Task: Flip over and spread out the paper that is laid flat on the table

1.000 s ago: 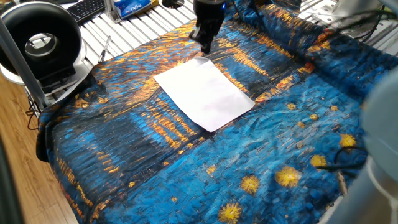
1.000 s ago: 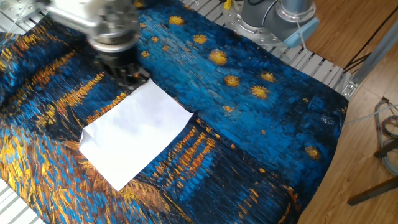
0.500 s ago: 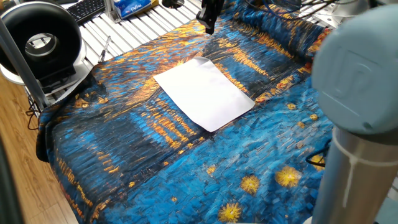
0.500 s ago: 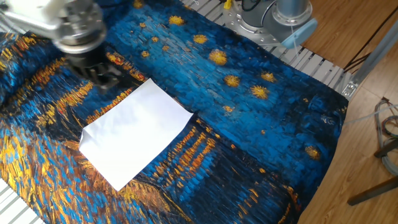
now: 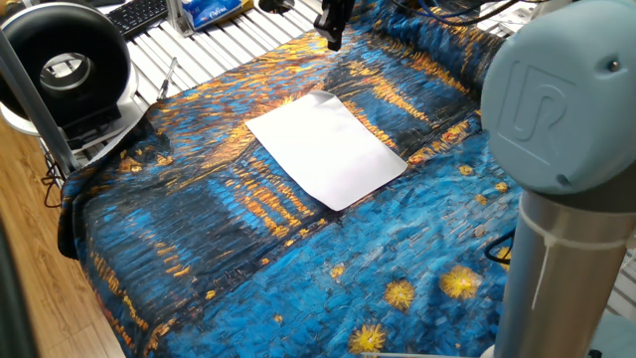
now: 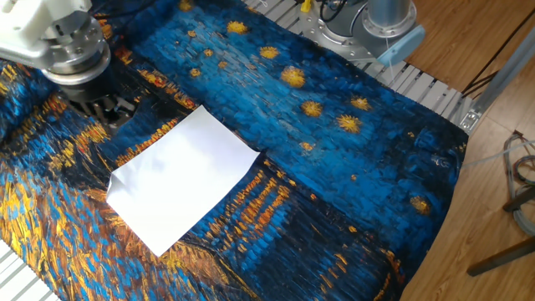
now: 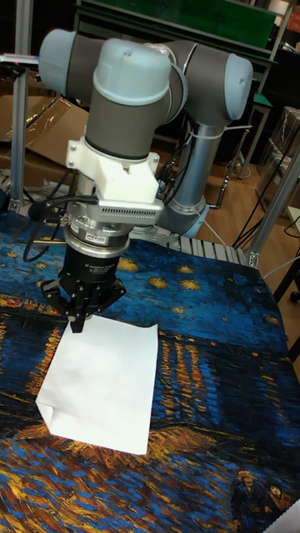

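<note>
Your paper [image 5: 326,147]: one plain white sheet, flat on the table [image 5: 248,249], one corner slightly curled, well inside every edge. Your gripper [image 7: 77,321]: above the sheet's corner, fingers together, holding nothing.

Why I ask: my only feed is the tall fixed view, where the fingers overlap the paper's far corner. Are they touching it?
Observer: No. In the other fixed view the gripper stands apart from the paper, with a strip of the table bare between them.
Operator: Is the corner hidden behind the fingers curled?
Observer: No. One fixed view shows that corner in full, and it lies flat on the cloth like the rest of the sheet.
</note>
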You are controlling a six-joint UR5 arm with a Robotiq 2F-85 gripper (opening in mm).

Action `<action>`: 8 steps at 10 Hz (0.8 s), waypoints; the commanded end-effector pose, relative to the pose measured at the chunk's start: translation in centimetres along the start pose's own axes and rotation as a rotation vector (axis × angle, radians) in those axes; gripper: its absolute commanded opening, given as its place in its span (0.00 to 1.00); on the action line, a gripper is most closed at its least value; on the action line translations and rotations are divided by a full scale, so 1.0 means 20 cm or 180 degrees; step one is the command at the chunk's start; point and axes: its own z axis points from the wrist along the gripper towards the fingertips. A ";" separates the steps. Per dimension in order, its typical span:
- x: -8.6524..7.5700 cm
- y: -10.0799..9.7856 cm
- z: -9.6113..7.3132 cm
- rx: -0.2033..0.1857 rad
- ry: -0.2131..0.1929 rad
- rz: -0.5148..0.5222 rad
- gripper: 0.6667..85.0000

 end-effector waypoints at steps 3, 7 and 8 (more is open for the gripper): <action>0.01 0.03 0.01 -0.0130 0.0028 0.0394 0.00; -0.05 0.02 0.01 -0.0108 -0.0107 0.0577 0.00; -0.07 0.05 0.01 -0.0185 -0.0168 0.0493 0.00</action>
